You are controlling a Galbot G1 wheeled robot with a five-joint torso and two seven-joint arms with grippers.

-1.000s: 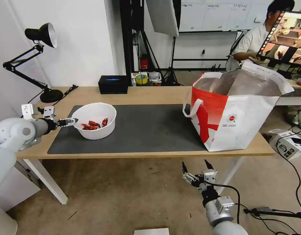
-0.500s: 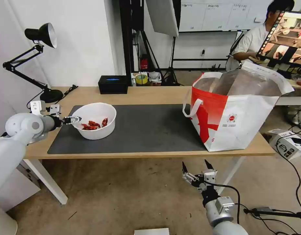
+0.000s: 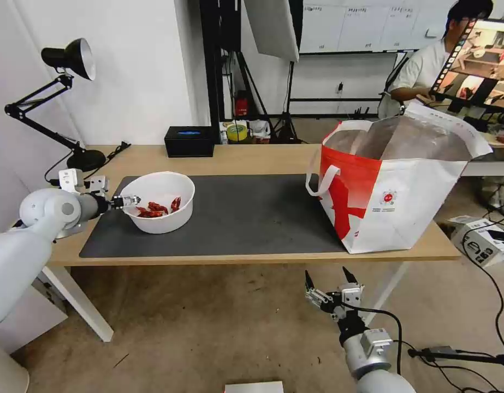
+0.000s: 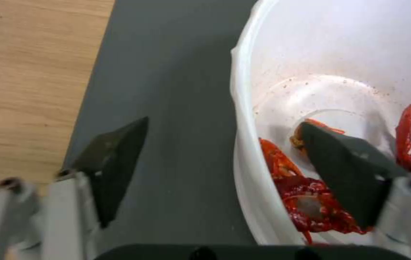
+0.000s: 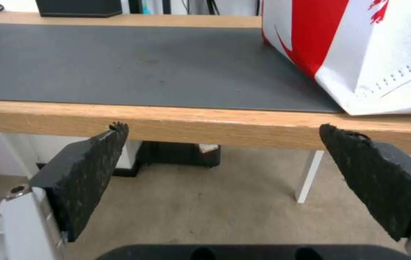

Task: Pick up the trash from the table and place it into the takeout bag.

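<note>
- Head view: the white bowl (image 3: 159,201) with red scraps (image 3: 156,208) sits at centre left of the frame, on the left end of the dark grey mat (image 3: 238,214) on the light-wood table (image 3: 252,157). The left gripper (image 3: 127,201) reaches its left rim. The red-and-white takeout bag (image 3: 396,183) stands at right. The right gripper (image 3: 327,283) hangs at lower centre, below the table edge, fingers spread.
- Left wrist view: fingers apart and straddling the bowl's wall (image 4: 246,151), one finger (image 4: 349,169) inside over the scraps (image 4: 306,202), the other (image 4: 114,159) outside above the mat (image 4: 176,108).
- Right wrist view: both pads (image 5: 90,169) wide apart, the table edge (image 5: 215,124) beyond them.
</note>
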